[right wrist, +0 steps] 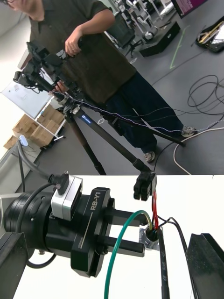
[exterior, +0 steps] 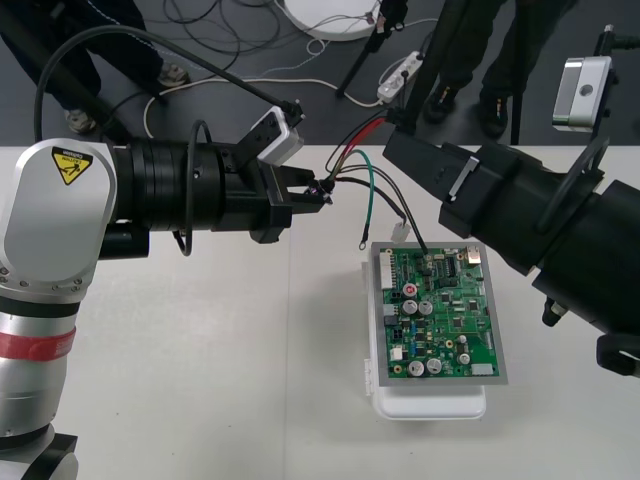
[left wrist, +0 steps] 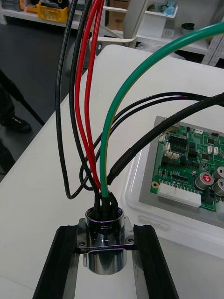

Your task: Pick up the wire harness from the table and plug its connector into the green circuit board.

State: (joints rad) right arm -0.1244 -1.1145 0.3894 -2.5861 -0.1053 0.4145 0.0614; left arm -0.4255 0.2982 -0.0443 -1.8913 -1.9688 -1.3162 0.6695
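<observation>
My left gripper point(exterior: 322, 193) is shut on the round metal socket point(left wrist: 105, 252) of the wire harness and holds it off the table, left of the board's far end. Red, black and green wires point(left wrist: 88, 117) rise from the socket. The small black plug point(right wrist: 143, 184) stands in the air at the end of the red and black wires, clear of the green circuit board point(exterior: 440, 315) on its white base point(exterior: 430, 405). A thick black cable point(exterior: 405, 225) runs down toward the board's far edge. My right gripper point(exterior: 400, 135) reaches in from the right, near the plug end.
The green wire's loose end point(exterior: 363, 240) hangs near the board's far left corner. Beyond the table's far edge, cables and a white power strip point(exterior: 400, 75) lie on the dark floor. Bare table point(exterior: 220, 380) stretches left of the board.
</observation>
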